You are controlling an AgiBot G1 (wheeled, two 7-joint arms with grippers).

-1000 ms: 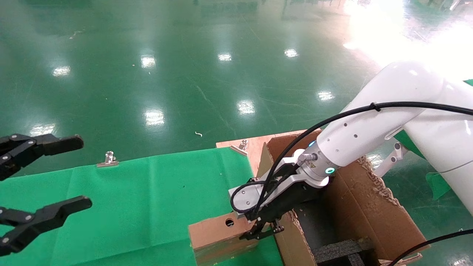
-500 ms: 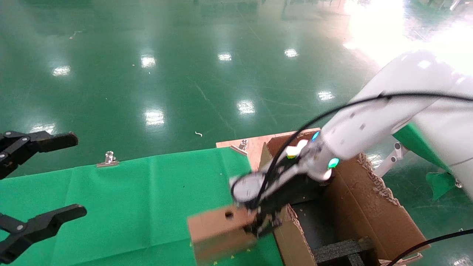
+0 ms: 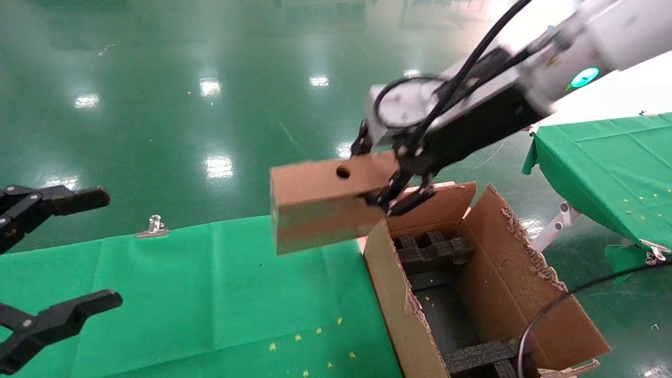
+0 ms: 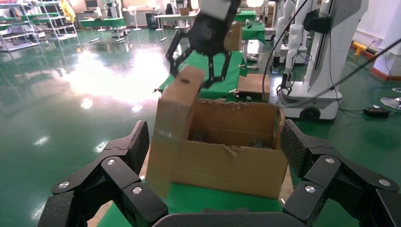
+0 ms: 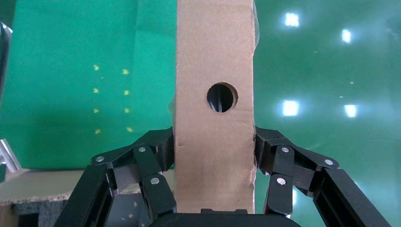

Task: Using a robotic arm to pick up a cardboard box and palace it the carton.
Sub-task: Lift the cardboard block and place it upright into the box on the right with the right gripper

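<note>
Nearest, the idle left gripper (image 3: 58, 252) hangs with fingers apart over the green cloth (image 3: 184, 294). Beyond it the right gripper (image 3: 391, 184) is clamped across one end of the cardboard box (image 3: 320, 202), held clear in the air beside the carton (image 3: 504, 294). It looks light and stiff — but an end grip may let it swing, so a hold nearer the middle seems safer.
</note>
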